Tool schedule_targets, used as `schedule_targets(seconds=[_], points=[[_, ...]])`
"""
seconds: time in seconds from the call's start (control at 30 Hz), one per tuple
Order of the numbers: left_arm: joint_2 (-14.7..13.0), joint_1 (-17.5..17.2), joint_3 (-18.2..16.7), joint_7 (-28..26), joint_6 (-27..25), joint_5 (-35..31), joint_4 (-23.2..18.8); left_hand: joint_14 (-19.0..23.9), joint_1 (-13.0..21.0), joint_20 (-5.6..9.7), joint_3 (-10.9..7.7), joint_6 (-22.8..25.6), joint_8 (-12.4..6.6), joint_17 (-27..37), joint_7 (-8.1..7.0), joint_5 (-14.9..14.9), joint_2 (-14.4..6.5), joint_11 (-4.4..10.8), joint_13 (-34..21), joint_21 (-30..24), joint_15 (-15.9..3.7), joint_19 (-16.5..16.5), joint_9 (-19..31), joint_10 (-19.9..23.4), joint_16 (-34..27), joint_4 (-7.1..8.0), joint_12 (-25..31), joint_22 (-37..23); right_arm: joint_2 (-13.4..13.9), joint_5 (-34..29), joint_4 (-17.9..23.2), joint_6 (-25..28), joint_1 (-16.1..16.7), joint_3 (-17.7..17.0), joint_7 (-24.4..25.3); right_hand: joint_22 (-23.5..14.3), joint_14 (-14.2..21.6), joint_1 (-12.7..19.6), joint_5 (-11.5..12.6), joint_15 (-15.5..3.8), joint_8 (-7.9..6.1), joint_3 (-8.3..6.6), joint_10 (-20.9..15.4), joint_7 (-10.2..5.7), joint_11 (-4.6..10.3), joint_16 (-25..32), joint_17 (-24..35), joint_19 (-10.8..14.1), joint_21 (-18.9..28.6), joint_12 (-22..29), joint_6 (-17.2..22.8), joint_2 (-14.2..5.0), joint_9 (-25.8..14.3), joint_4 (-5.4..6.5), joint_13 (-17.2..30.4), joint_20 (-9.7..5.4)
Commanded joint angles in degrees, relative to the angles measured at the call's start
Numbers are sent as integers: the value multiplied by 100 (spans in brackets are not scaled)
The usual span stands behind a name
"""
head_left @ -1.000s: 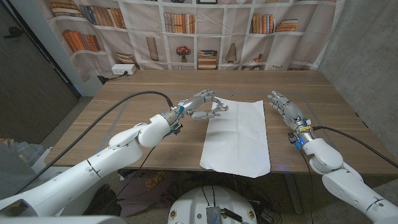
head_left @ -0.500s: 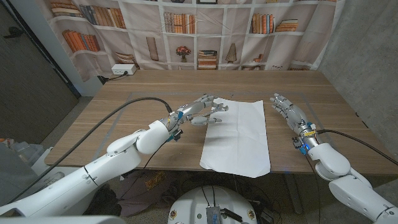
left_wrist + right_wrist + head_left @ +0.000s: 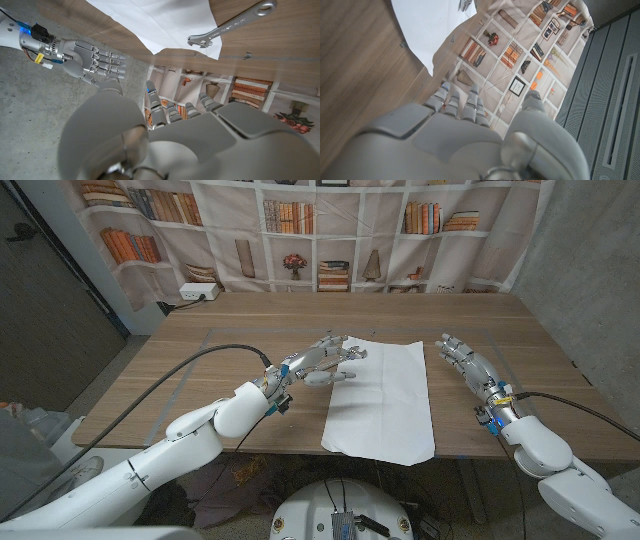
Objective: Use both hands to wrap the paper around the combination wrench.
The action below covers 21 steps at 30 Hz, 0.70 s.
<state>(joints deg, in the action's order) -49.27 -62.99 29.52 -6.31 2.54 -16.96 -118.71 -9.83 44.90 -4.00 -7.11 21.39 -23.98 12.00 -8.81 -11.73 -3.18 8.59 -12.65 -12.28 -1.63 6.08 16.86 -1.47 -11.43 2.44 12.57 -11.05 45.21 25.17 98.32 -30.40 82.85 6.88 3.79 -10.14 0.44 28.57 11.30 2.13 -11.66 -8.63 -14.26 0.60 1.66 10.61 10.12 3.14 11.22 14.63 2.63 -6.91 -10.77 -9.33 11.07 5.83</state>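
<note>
While both hands point(image 3: 322, 358) point(image 3: 465, 360) hover with empty, spread fingers, the wrench point(image 3: 231, 23) lies partly on the paper point(image 3: 382, 394).

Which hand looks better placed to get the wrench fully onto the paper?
Probably the left hand. It hovers at the paper's far left corner, right where the wrench lies across the sheet's edge. The right hand stands off the paper's opposite side, farther from the wrench.

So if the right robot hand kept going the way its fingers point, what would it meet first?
Probably nothing on the table: the right robot hand points toward the table's far edge, beside the paper, and that stretch looks bare. Its height is unclear.
</note>
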Motion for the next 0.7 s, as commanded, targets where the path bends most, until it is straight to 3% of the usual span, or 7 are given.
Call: schedule_targets(seconds=[0.03, 0.23, 0.4, 0.7], points=[[-59, -246, -144, -154, 49, 65, -84, -257, -25, 15, 20, 0, 14, -4, -58, -34, 31, 25, -27, -14, -3, 42, -1, 23, -24, -5, 39, -26, 35, -353, 174, -179, 337, -205, 101, -19, 38, 133, 33, -46, -24, -61, -157, -63, -10, 29, 21, 7, 22, 60, 47, 2, -27, -21, 27, -52], [-69, -290, -220, -217, 42, 82, -68, -250, -30, 12, 31, -24, 31, -4, -60, -35, 41, 32, -28, -17, 0, 40, -13, 24, -27, -6, 39, -26, -162, -914, 286, -401, 633, -468, 509, -23, 407, 357, 50, -220, -146, -141, -546, -204, 141, 104, 20, 270, 91, 197, 470, 73, -28, -21, 32, -123], [-75, -318, -270, -263, 25, 87, -63, -253, -34, 14, 37, -42, 44, -5, -58, -37, 44, 34, -28, -19, 5, 38, -21, 31, -26, -6, 42, -26, -101, -1264, 453, -359, 886, -662, 534, -24, 455, 397, 52, -249, -168, -154, -630, -242, 201, 101, 21, 306, 93, 224, 573, 86, -28, -13, 32, -138], [-78, -333, -359, -446, -144, -144, -117, -276, -45, 15, 52, -70, 68, -4, -76, -40, 47, 34, -28, -24, 9, 35, -39, 31, -19, -3, 41, -27, -170, -1276, 656, -337, 1192, -908, 392, -26, 409, 451, 57, -264, -164, -176, -664, -254, 248, 62, 23, 309, 81, 230, 618, 88, -28, -7, 32, -163]])
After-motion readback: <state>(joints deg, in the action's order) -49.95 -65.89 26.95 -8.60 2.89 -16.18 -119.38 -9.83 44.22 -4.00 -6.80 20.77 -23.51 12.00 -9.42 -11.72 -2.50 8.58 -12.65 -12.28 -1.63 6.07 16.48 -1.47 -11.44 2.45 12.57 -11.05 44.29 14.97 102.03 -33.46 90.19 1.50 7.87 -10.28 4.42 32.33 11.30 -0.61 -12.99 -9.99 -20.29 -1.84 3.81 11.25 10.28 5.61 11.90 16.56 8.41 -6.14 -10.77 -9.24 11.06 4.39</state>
